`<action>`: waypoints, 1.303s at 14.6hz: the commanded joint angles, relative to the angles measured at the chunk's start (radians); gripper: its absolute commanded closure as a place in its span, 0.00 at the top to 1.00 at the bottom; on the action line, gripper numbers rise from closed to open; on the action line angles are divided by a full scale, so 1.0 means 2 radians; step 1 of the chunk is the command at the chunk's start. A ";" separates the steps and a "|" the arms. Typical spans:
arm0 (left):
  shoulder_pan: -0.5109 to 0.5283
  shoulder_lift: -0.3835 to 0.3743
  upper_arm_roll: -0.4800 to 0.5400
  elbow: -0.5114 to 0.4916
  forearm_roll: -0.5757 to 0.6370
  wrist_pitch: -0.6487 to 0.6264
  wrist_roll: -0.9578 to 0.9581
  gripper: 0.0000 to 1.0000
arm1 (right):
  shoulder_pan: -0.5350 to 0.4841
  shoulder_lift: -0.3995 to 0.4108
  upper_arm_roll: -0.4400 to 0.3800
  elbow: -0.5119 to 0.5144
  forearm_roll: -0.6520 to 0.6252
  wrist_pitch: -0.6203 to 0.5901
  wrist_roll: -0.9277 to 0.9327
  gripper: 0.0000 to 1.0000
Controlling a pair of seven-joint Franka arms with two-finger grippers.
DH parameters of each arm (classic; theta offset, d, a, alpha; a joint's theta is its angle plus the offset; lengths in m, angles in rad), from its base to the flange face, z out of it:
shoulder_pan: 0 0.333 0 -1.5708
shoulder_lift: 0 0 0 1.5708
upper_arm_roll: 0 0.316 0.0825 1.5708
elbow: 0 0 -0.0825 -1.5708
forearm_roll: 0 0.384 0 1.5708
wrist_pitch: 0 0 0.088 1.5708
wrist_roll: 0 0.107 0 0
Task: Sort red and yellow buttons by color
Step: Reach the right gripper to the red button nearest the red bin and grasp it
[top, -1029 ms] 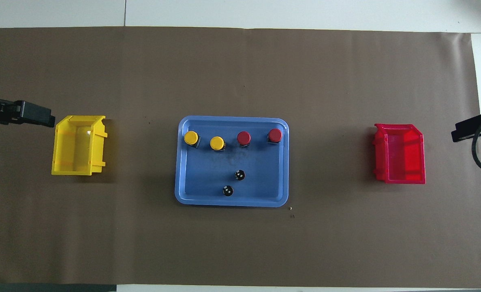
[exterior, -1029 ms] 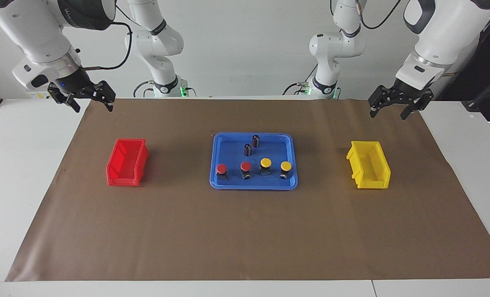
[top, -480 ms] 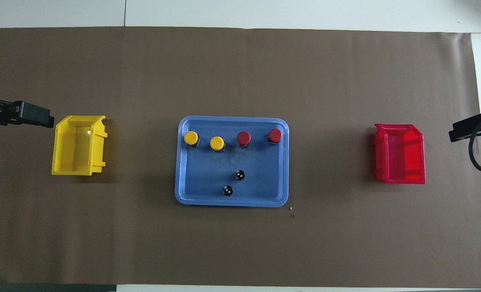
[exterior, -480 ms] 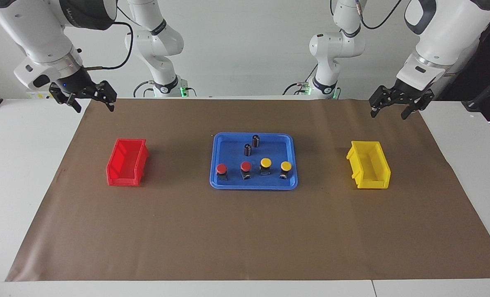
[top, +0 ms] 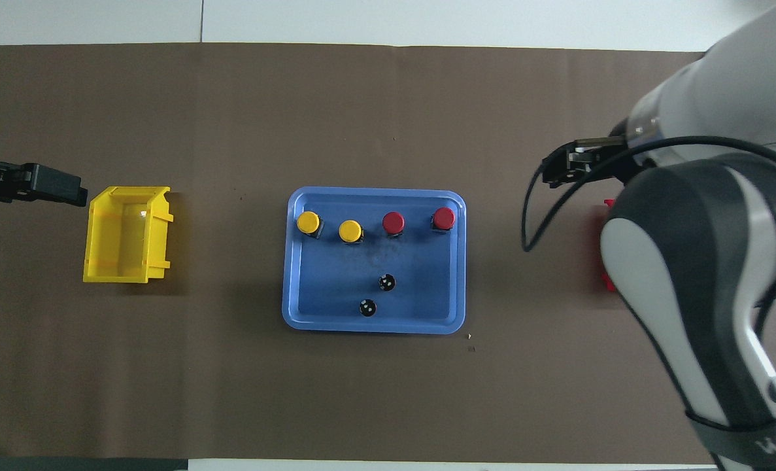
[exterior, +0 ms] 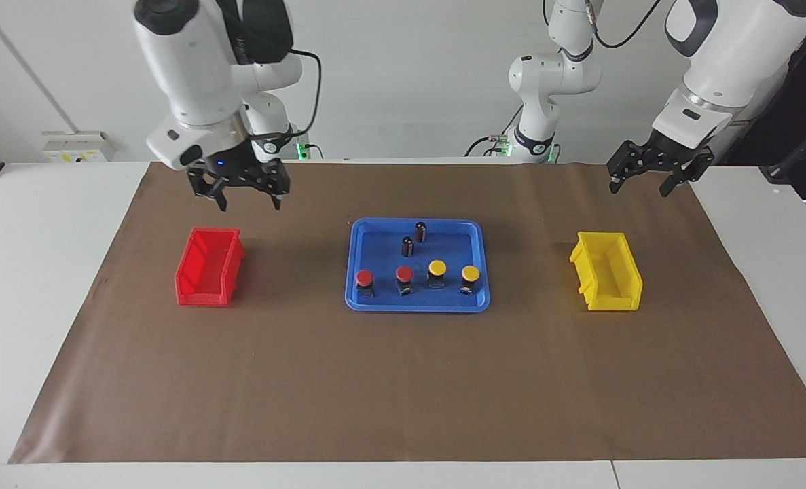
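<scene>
The red bin (exterior: 209, 266) is shown whole only in the facing view; from overhead all but a sliver is hidden by the right arm. The right gripper (exterior: 247, 197), fingers spread and empty, is held above the mat (exterior: 403, 380) beside that bin, and the left gripper (exterior: 650, 182), also spread and empty, waits near the yellow bin (exterior: 606, 280). Two red buttons (exterior: 364, 278) and two yellow buttons (exterior: 436, 268) are lined up in the blue tray (exterior: 416, 305), farther from the robots than two dark cylinders (exterior: 407, 246).

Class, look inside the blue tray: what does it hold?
The blue tray holds two red buttons, two yellow buttons and two dark cylinders. Nothing covers them.
</scene>
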 commanded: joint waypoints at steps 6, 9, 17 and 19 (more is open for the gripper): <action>-0.002 -0.014 0.003 -0.012 -0.006 -0.005 -0.001 1.00 | 0.049 0.076 -0.001 -0.075 0.010 0.147 0.062 1.00; -0.002 -0.014 0.003 -0.012 -0.006 -0.006 -0.001 1.00 | 0.064 0.081 -0.001 -0.108 0.011 0.179 0.062 0.97; -0.002 -0.017 0.003 -0.015 -0.006 -0.016 -0.002 1.00 | 0.064 0.074 -0.001 -0.157 0.010 0.211 0.056 0.55; 0.001 -0.017 0.005 -0.015 -0.004 -0.012 -0.009 1.00 | 0.062 0.075 0.002 -0.147 0.012 0.196 0.054 0.18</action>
